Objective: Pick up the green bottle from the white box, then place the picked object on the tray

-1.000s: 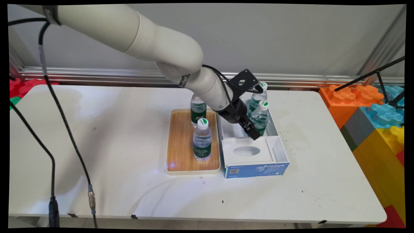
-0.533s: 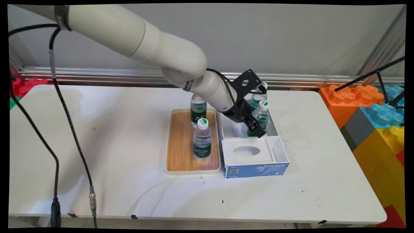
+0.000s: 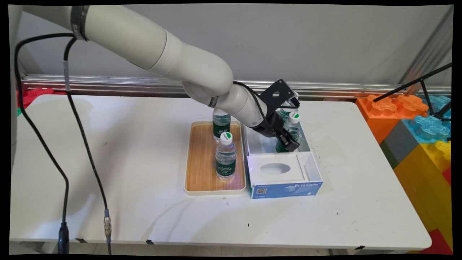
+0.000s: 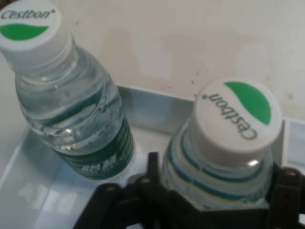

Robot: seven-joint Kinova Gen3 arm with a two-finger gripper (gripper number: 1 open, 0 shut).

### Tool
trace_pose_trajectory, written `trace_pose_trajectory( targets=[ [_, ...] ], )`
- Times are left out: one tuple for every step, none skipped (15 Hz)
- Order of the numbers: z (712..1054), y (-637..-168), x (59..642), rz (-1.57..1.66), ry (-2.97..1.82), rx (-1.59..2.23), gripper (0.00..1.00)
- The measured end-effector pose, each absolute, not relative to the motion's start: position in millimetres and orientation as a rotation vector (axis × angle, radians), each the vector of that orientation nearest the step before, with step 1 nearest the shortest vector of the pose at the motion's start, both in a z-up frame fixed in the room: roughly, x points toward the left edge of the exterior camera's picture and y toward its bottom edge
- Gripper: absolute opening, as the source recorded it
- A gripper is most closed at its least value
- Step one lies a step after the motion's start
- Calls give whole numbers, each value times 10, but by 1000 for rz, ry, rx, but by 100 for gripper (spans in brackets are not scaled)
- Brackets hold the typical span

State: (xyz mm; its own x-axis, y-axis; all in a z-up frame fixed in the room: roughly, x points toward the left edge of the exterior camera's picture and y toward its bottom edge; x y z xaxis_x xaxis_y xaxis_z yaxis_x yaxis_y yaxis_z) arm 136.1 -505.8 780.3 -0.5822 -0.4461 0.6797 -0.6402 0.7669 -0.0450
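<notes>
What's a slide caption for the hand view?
Gripper straddling a Cestbon water bottle inside the box, a second Cestbon bottle standing alongside.

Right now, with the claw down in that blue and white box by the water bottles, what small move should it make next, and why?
Probably close the claw. Its black fingers sit either side of the nearer small clear plastic water bottle with a white and green cap, seemingly not yet squeezing it, inside the open blue and white cardboard box.
</notes>
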Motion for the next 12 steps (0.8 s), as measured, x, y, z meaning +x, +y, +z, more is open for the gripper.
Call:
trace_pose_trajectory(
  targets=[
    [7793, -5059, 1360, 382, -2286, 804, 0],
    [7785, -5056, 1365, 386, -2285, 804, 0],
    [7778, -5052, 1371, 389, -2284, 805, 0],
    [7779, -5043, 1381, 391, -2283, 808, 0],
    [7789, -5038, 1390, 392, -2281, 812, 0],
    [7805, -5037, 1392, 393, -2279, 814, 0],
    [7829, -5033, 1401, 393, -2276, 821, 0],
    [7865, -5029, 1406, 391, -2272, 831, 0],
    [7927, -5022, 1416, 390, -2264, 847, 0],
    [7975, -5017, 1412, 386, -2260, 857, 0],
    [8060, -5023, 1396, 378, -2253, 872, 0],
    [8130, -5018, 1386, 374, -2247, 883, 0]
  ],
)
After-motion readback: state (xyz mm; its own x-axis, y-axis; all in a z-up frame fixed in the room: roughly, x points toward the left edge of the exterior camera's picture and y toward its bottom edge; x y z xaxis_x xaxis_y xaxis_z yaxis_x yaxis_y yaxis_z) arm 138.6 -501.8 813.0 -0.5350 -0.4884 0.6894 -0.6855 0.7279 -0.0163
